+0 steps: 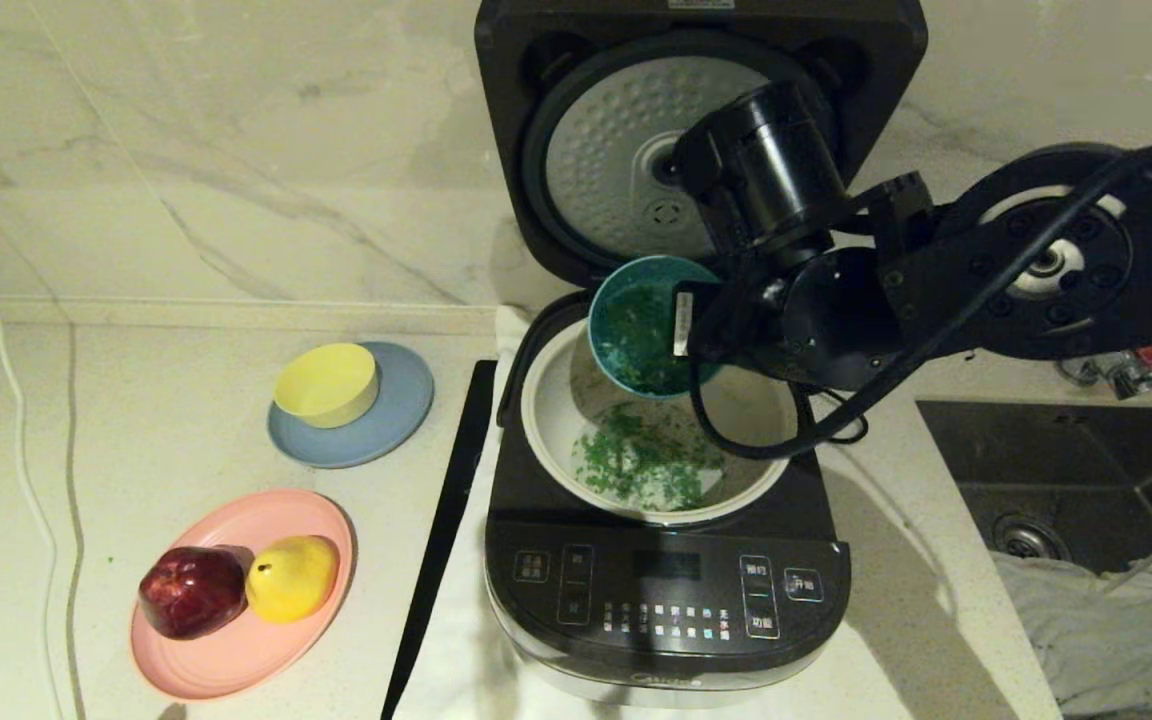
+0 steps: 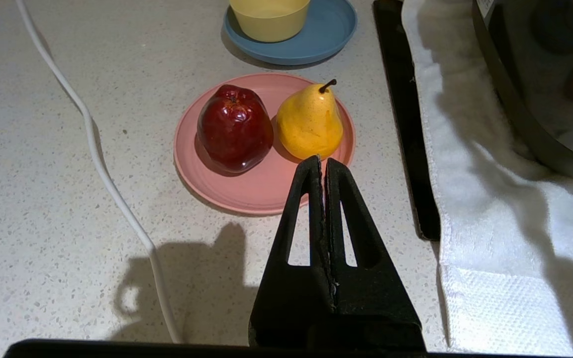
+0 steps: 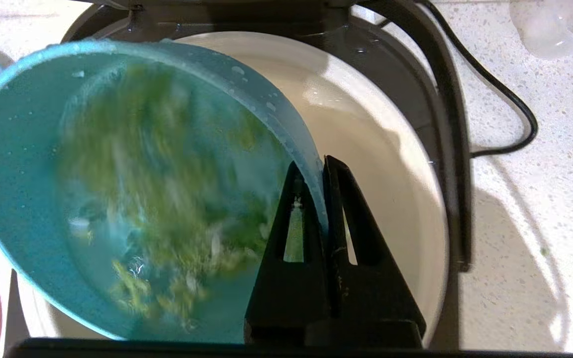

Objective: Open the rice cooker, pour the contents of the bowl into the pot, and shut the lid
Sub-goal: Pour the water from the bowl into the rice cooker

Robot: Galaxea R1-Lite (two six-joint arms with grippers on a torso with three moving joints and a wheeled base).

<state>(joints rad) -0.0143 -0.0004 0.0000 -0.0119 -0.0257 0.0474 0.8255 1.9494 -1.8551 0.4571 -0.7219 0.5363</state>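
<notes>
Over pot (image 1: 546, 420), right end effector (image 3: 322, 166) grips bowl (image 1: 626, 320).

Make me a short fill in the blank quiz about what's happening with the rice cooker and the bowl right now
1. The right hand grips the rim of the teal ____, tipped over the pot.
2. The cooker's lid stands ____.
3. The greens already in the pot are ____ in colour.
4. On the pink plate, a red apple lies beside a yellow ____.

Missing words: bowl; open; green; pear
</notes>
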